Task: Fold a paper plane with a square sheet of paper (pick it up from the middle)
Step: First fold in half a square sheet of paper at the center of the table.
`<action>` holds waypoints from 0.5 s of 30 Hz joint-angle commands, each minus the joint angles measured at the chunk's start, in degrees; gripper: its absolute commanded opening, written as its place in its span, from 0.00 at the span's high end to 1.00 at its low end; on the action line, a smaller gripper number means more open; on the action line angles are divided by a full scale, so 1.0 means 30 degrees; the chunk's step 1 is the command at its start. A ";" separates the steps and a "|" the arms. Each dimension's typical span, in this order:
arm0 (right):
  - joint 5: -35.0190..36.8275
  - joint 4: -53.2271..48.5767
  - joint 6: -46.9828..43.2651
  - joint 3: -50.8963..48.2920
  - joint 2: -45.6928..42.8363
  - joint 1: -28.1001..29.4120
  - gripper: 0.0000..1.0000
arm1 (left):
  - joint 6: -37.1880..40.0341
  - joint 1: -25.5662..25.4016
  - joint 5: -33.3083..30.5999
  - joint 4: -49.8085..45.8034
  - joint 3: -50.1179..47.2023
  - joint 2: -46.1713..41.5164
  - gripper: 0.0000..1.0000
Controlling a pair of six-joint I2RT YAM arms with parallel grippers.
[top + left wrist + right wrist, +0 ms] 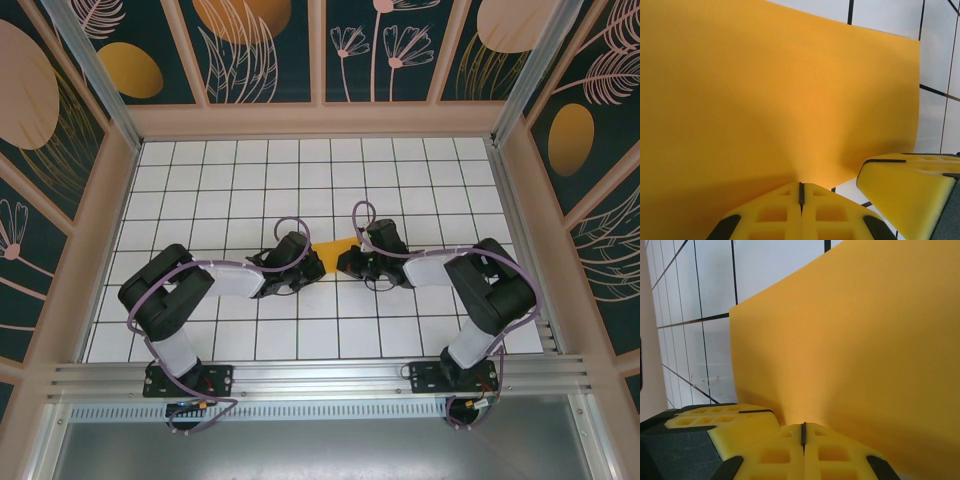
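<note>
Mid-table: left claw (318, 264) and right claw (346, 264) meet tip to tip, each pinched tight on orange-yellow square sheet of paper (340, 245) held between them. Wrist views: sheet's side edge straight, free against grid. White-tiled table (200, 180) open all round; patterned walls (260, 50) well apart.

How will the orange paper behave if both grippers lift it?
Probably floppy: the square sheet of paper bends where the left gripper pinches it. Likely light: its edge looks thin. With the right gripper clamped too, pulling apart might tear it.
</note>
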 commanded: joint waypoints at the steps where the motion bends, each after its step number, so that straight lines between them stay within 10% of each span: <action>1: -0.0169 0.0442 0.0345 0.0249 0.0625 0.0077 1.00 | 0.0096 -0.0083 -0.0444 -0.0587 0.0398 0.0469 1.00; 15: 0.0993 0.0226 -0.0023 -0.1729 0.0324 -0.1884 1.00 | -0.1528 -0.0075 -0.0649 -0.3248 0.0066 0.1328 1.00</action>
